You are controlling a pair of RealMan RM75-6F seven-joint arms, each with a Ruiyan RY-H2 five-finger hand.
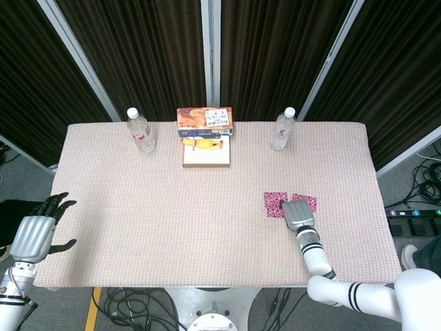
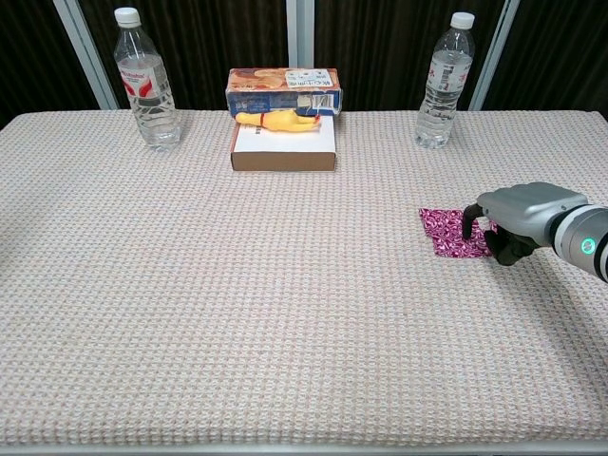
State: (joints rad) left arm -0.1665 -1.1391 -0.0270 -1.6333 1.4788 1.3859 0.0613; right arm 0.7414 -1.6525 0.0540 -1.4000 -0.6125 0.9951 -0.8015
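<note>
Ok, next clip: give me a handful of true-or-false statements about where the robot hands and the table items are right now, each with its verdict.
1. The right robot hand has its fingertips down on the magenta patterned cloth. True.
2. The left robot hand rests on the white box. False: it hangs beside the near left corner of the table, touching nothing, fingers apart.
3. A yellow rubber chicken lies on the white box. True.
4. Both water bottles lie on their sides. False: the left bottle and the right bottle stand upright at the far edge.
5. The orange printed box sits in front of the white box. False: it is behind it, toward the curtain.
</note>
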